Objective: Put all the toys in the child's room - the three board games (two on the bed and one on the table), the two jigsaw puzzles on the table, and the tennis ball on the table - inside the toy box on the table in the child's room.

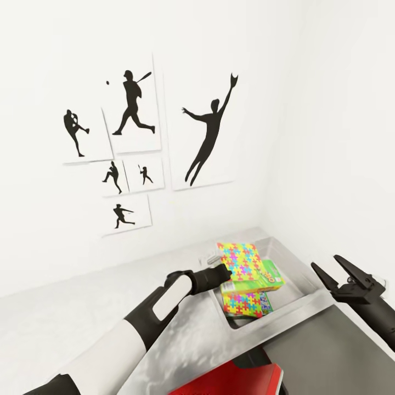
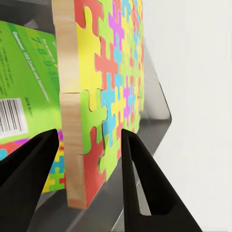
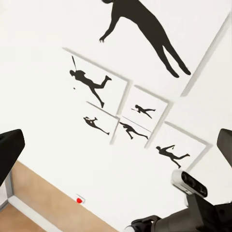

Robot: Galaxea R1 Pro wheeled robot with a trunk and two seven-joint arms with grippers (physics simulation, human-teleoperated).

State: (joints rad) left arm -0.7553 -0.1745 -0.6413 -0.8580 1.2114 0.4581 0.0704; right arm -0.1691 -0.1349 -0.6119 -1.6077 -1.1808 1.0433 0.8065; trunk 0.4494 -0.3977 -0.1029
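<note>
At the nearest edge of the head view, a red object (image 1: 233,381) is being shown low on the bench (image 1: 66,318), its nature not determinable. Just beyond it, the left arm (image 1: 159,307) is being extended across the pale bench top toward the toy box (image 1: 299,285). The left gripper (image 2: 89,140) is being held at the box, with its dark fingers (image 2: 140,183) standing on either side of a jigsaw puzzle (image 1: 241,262). That puzzle is being held on edge and tilted, one face patterned, its plain wooden edge turned toward the left wrist camera. Whether the fingers are pressing on the puzzle or merely flanking it cannot be told; a gap is being shown on one side.

To the right, the right gripper (image 1: 334,274) is being held above the dark grey cabinet (image 1: 329,351), clear of everything, its fingers spread wide with nothing between them.

Inside the toy box, a green board game (image 1: 266,278) is being seen beneath the held puzzle, and a second jigsaw puzzle (image 1: 249,303) is lying flat under it on the box floor. The toy box is being seen at the far right end of the bench, in the corner of the room.

Beyond, black athlete silhouette pictures (image 1: 131,104) are being displayed on the white wall (image 1: 55,55).
</note>
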